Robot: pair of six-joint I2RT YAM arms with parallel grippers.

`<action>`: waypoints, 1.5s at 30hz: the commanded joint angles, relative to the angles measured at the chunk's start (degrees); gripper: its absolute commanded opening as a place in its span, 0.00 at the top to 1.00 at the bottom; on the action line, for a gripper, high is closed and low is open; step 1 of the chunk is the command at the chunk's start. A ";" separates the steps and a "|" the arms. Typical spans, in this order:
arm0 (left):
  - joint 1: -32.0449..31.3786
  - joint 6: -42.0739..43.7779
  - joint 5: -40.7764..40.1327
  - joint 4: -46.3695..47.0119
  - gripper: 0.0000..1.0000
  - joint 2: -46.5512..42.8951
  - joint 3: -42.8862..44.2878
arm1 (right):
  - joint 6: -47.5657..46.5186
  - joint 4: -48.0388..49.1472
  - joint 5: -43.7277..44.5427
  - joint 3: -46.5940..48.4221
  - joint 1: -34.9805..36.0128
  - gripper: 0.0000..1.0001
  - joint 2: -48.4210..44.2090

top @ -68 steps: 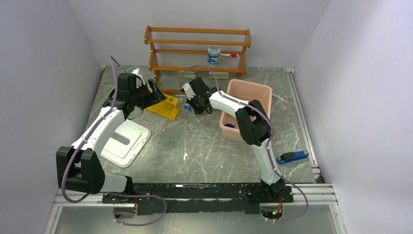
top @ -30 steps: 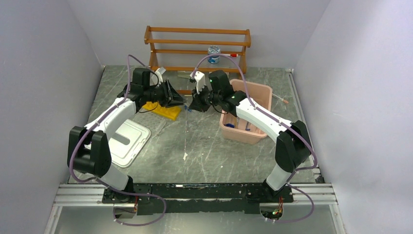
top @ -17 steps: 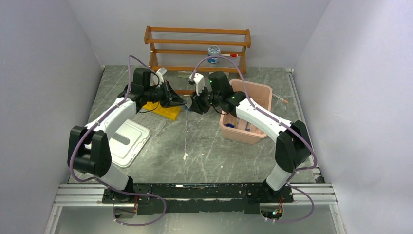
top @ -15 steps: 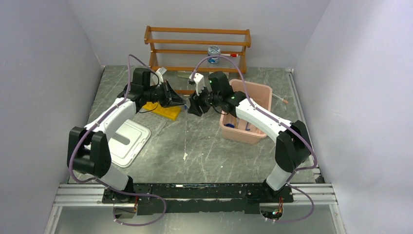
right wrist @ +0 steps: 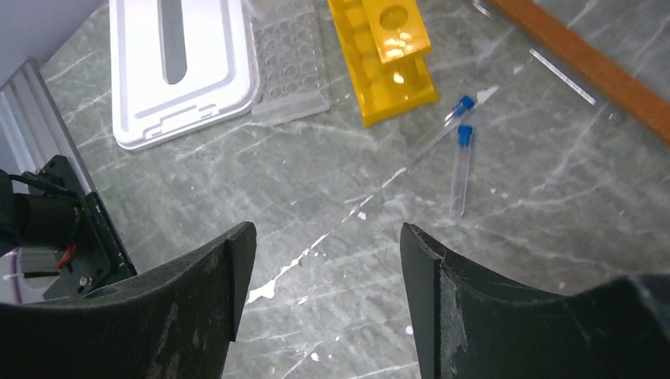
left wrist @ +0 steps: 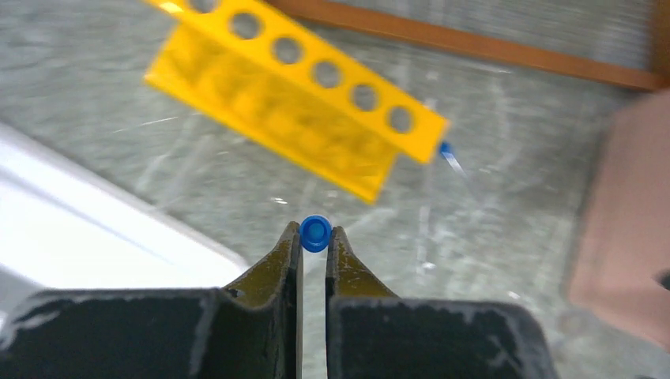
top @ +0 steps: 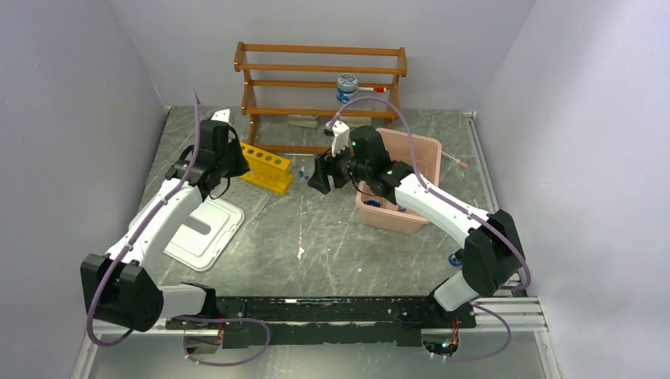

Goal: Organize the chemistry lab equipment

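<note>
Blue-capped tube (left wrist: 315,231), end-on, in left hand (left wrist: 314,241)

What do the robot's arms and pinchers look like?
The left arm and right arm are white tubes with chunky black joints and looping purple cables. The left gripper and right gripper each have two flat, black, scuffed fingers.

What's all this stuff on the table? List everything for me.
yellow rack: one, yellow, back left, in front of the shelf
blue-capped tubes: two, clear, lying by the rack's end; a third in the left gripper
wooden shelf: one, brown, back wall
jar: one, white lid, on the shelf
pink bin: one, right of centre
white tray: one, left
well plate: one, clear, beside the tray
left gripper: shut on a tube
right gripper: open, empty
</note>
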 commanded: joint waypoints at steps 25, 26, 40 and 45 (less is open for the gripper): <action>2.41 -7.32 -28.96 9.25 0.95 6.19 -11.84 | 7.18 3.08 4.04 -3.71 0.08 0.32 0.53; 2.43 -7.47 -29.10 9.17 0.95 6.65 -11.85 | 7.18 3.14 4.09 -3.70 0.01 0.32 0.65; 2.52 -9.04 -31.49 9.74 0.95 6.29 -14.73 | 6.74 1.18 4.86 -0.84 0.01 0.32 3.98; 2.52 -11.02 -32.15 7.85 0.95 4.67 -15.02 | 6.60 0.70 4.62 0.58 0.02 0.32 5.55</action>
